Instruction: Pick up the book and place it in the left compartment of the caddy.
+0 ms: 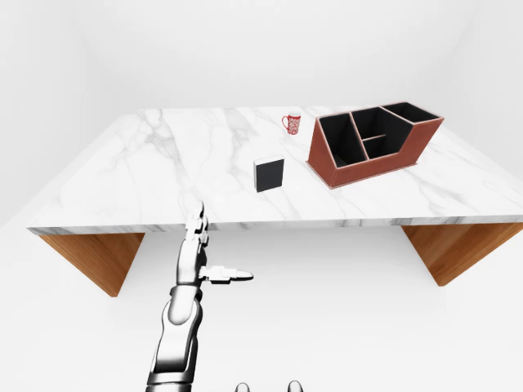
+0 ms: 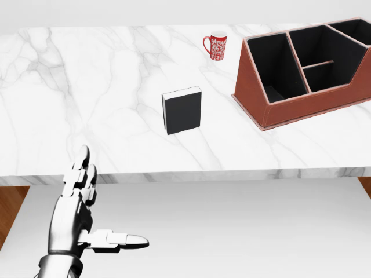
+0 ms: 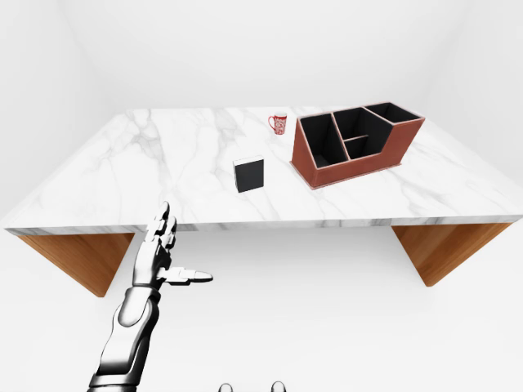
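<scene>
1. The left hand [image 2: 87, 217] is raised near the lower left of the head view, below the near edge of the surface [image 2: 104, 87], and touches nothing.
2. Its fingers [image 2: 83, 168] are stretched out straight and point toward the far side, while the thumb [image 2: 119, 238] sticks out sideways to the right. The hand is fully spread and holds nothing.
3. The right hand does not appear in any view.
4. The book [image 2: 182, 110] has a dark cover and a pale edge along its left and top. It lies on the white marble surface, roughly in the middle, well apart from the left hand and further away than it.
5. The caddy [image 2: 307, 72] is a reddish-brown box with a black interior, sitting to the right of the book and clearly separate from it.
6. The caddy's walls slope, lower at the near side, and dividers split it into several compartments. The left compartment [image 2: 275, 66] is a long one running from near to far, and it shows only its black lining.
7. A red patterned mug [image 2: 217, 45] stands upright on the far part of the surface, just beyond the caddy's left corner, with its handle turned left.
8. In the eye views the surface rests on wooden supports [image 1: 94, 257] at either end.
</scene>
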